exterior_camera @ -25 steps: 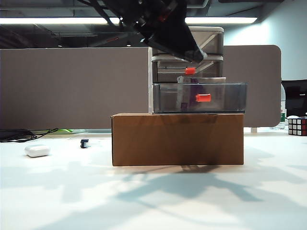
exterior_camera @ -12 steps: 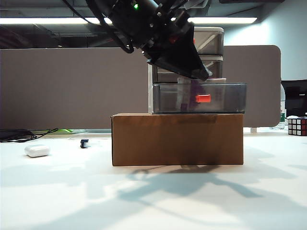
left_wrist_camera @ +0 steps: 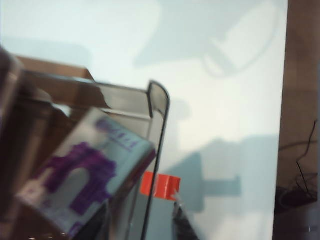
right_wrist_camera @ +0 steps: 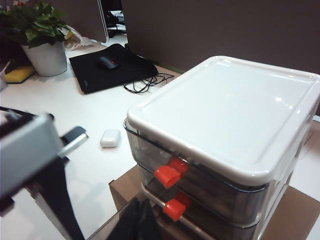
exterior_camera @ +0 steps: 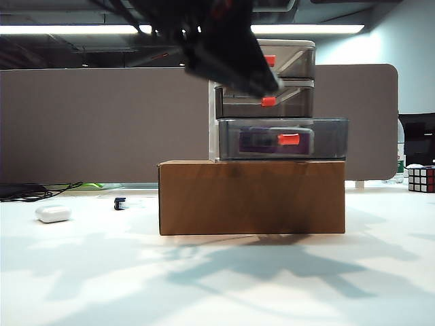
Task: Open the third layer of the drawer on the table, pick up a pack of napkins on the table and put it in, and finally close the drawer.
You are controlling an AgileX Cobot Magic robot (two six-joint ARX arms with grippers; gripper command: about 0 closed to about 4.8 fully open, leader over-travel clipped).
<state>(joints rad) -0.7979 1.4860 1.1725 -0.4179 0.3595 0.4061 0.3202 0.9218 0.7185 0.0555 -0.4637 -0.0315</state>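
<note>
The drawer (exterior_camera: 265, 81) stands on a brown cardboard box (exterior_camera: 251, 197) on the table (exterior_camera: 217, 285). The third layer (exterior_camera: 326, 139) is pulled out, with its red-orange handle (exterior_camera: 288, 139) facing the exterior camera. The purple and whitish pack of napkins (exterior_camera: 262, 140) lies flat inside it. My left gripper (exterior_camera: 265, 81), blurred, hangs above the open tray. In the left wrist view the left gripper (left_wrist_camera: 142, 215) is open over the tray's front wall (left_wrist_camera: 160, 115), clear of the pack (left_wrist_camera: 85, 185). My right gripper (right_wrist_camera: 141, 215) is shut, beside the drawer (right_wrist_camera: 225, 110).
A small white rounded case (exterior_camera: 52, 214) lies on the table at the left, next to a small dark item (exterior_camera: 120, 202). A Rubik's cube (exterior_camera: 421, 178) sits at the far right. A grey partition runs behind. The left arm (right_wrist_camera: 30, 145) crosses the right wrist view.
The pack stood upright in the open tray under the left gripper; now it lies flat inside. The left gripper is still above the tray. The right arm has stayed still.
</note>
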